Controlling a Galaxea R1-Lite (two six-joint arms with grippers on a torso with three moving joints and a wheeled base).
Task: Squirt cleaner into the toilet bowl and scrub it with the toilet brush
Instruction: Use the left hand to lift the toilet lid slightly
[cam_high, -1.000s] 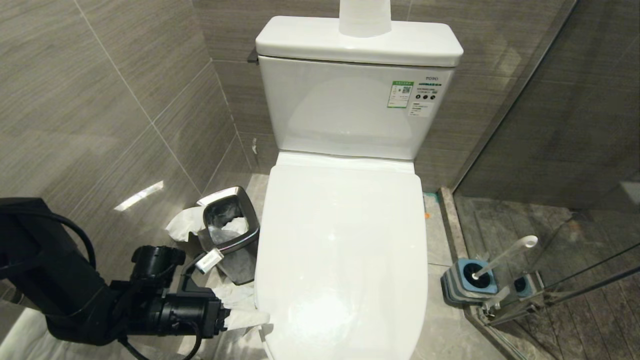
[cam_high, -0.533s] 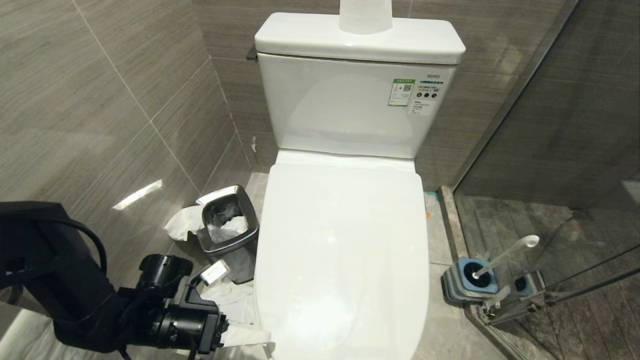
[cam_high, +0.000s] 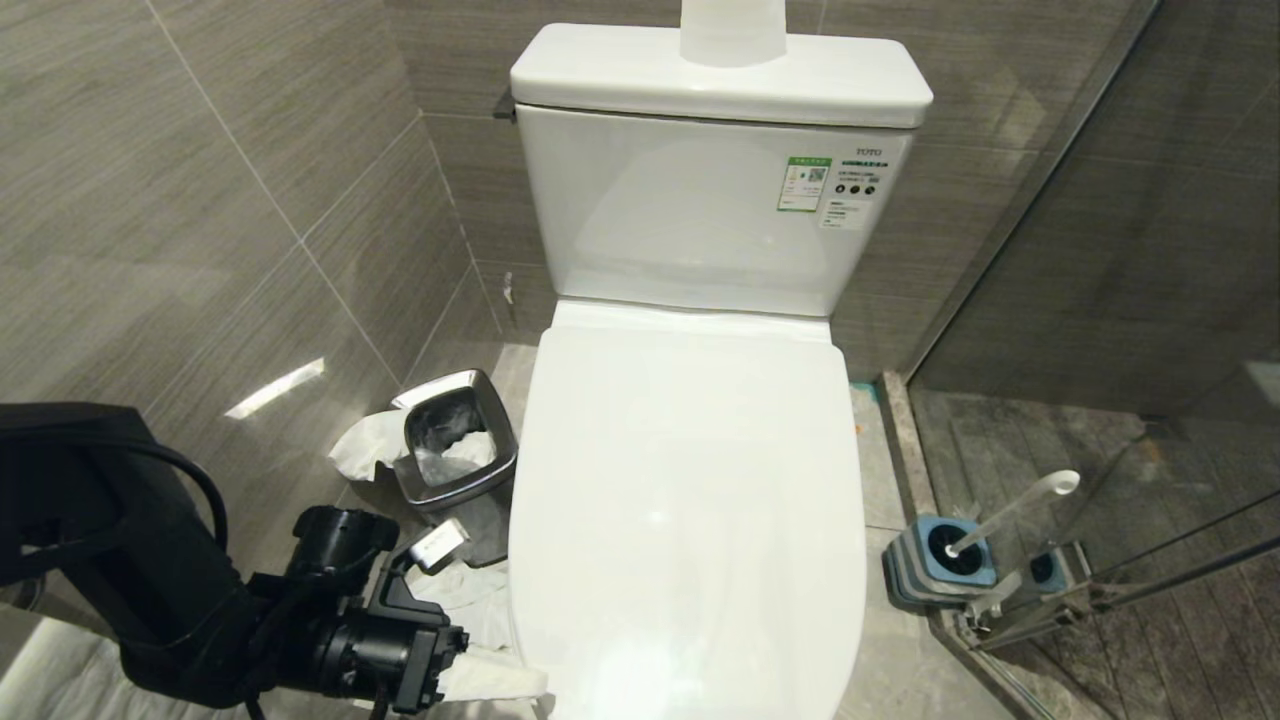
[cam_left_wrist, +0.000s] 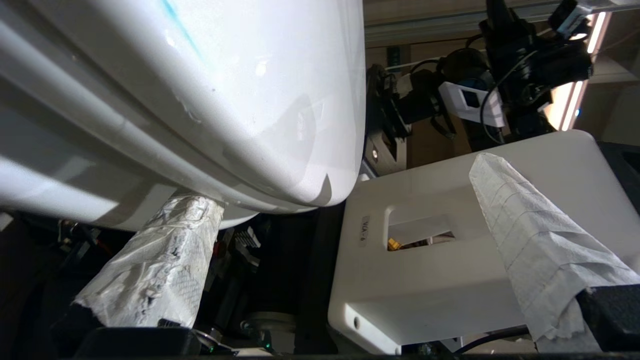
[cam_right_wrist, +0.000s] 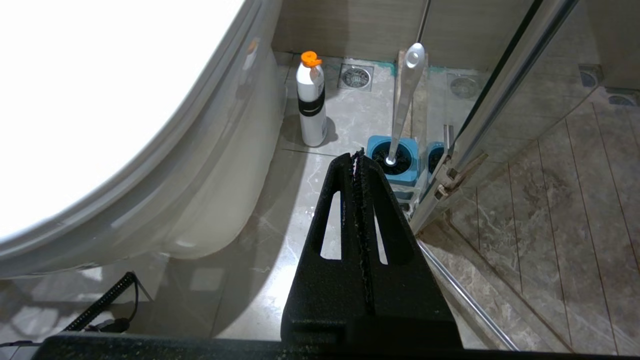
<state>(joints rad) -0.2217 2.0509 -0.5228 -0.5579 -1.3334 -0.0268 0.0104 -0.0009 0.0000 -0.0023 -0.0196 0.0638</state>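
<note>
Even overhead light fills the bathroom. The lid (cam_high: 690, 500) shows soft glare, and it blows out to pure white in the right wrist view. A bright streak reflects off the wall tile (cam_high: 275, 390). Under the bowl (cam_left_wrist: 200, 100), deep shadow.

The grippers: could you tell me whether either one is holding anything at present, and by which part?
Nothing is held. The left gripper is open beside the front edge of the toilet lid; the right gripper is shut and empty.
</note>
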